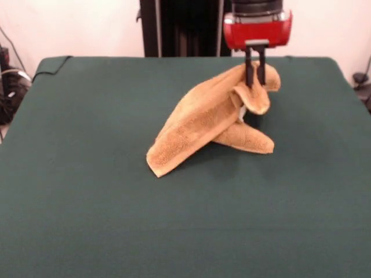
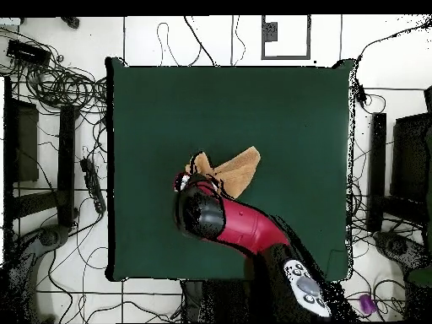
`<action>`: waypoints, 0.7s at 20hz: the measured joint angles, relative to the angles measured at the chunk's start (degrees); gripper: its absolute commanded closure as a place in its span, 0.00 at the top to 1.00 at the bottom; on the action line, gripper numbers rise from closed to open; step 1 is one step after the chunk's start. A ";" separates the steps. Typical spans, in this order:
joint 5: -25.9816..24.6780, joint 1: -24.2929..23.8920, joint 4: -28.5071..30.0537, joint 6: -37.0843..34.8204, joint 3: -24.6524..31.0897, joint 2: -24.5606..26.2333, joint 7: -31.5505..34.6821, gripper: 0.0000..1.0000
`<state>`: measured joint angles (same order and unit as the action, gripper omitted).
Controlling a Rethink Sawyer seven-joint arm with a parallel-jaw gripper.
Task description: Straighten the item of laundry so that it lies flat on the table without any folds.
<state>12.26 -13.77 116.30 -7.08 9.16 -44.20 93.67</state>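
Towel [image 1: 203, 124] hangs lifted at one end, golden-orange terry, pinched high by the gripper [image 1: 255, 78] and draping down to the table [image 1: 87, 202].

Front view gives the shape: cloth rises as a tent from the green surface, peak at upper right where the two dark fingers [image 1: 249, 69] close tightly on a bunched corner. From there one long fold slopes down and left to a lower corner resting on the table; a second, shorter flap runs down and right, lying flat behind it. Small patch of white shows under the pinched fold, likely the tag. Long axis runs diagonally, upper right to lower left, in this view.

Overhead view shows none of that height. Towel [image 2: 238, 169] reads as a flat wedge near the middle of the table [image 2: 152, 110], widest at its upper-right end, narrowing toward the gripper [image 2: 192, 179]. Pinch point mostly hidden beneath the arm's wrist; fingers not separable here.

Arm [image 2: 245, 226]: red and black, reaching diagonally over the table from the lower edge of the overhead view, wrist over the towel's end. Front view shows only the red wrist housing at the top, fingers pointing straight down, vertical.

Towel is folded over itself, not flat.
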 measured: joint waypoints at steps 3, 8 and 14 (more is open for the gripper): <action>-2.06 -1.66 0.03 -4.47 -0.02 -2.27 0.00 0.00; -6.18 -7.38 0.00 -14.72 0.26 -5.51 0.00 0.00; -12.97 -18.92 -0.37 -21.30 2.31 -5.70 -0.01 0.00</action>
<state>-0.71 -32.69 115.93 -28.38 11.47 -49.90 93.66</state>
